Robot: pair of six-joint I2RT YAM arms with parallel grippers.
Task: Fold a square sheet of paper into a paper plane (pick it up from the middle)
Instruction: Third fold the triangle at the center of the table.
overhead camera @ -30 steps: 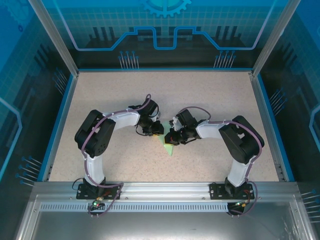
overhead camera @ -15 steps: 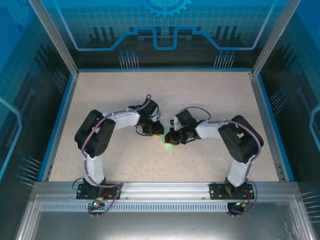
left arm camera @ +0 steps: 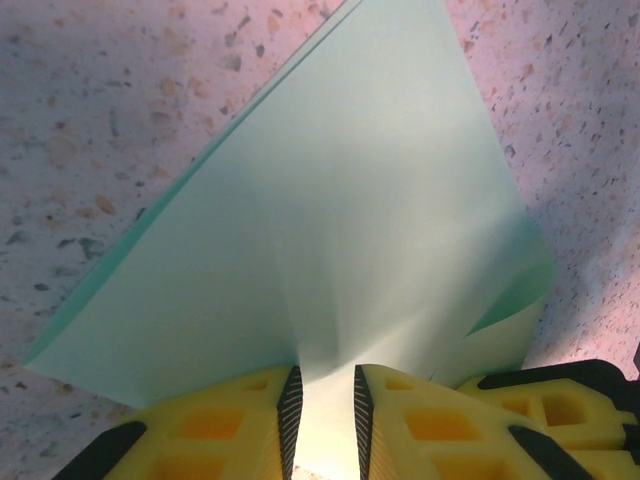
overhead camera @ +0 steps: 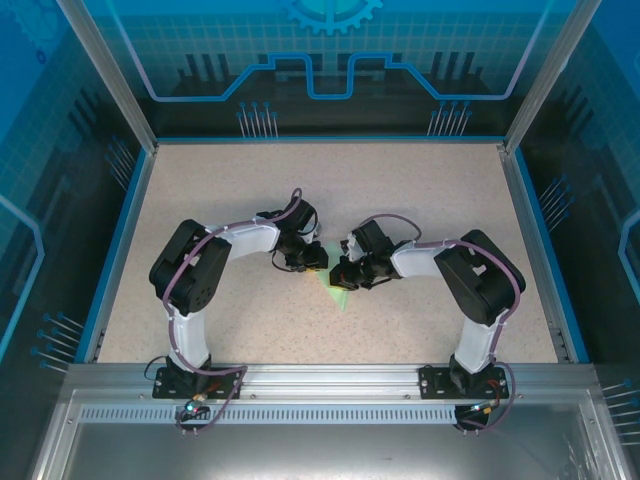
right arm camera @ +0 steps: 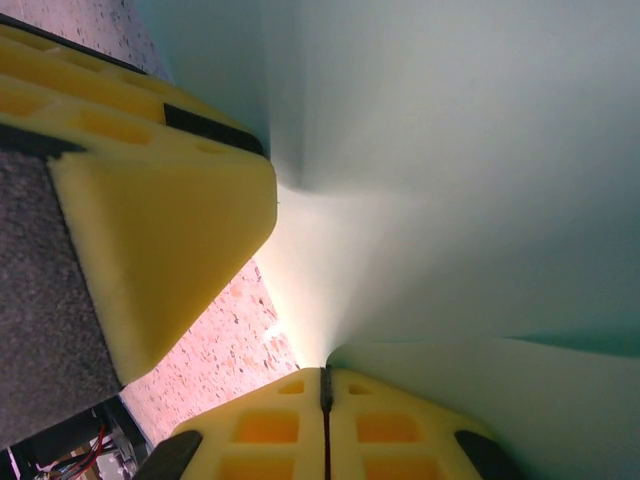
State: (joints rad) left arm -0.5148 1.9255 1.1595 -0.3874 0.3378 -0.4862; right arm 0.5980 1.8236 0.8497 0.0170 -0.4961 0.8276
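Note:
The square sheet of paper (overhead camera: 336, 292) is pale mint green and folded into a layered triangle; it sits between both grippers at the table's middle. My left gripper (overhead camera: 316, 262) is part open over its left side. In the left wrist view the sheet (left arm camera: 350, 200) fans out from the gripper (left arm camera: 322, 372), with the paper lying beneath the open gap between the jaws. My right gripper (overhead camera: 341, 276) meets it from the right. In the right wrist view its jaws (right arm camera: 325, 372) are pressed together on the paper's (right arm camera: 450, 150) edge, and a left finger (right arm camera: 170, 250) stands close by.
The speckled beige table (overhead camera: 420, 190) is ringed by a blue rim (overhead camera: 128, 240) and metal frame posts. Both arm bases are bolted on the near rail (overhead camera: 330, 378).
The right arm's elbow has crept slightly left. The paper and both grippers stay where they were.

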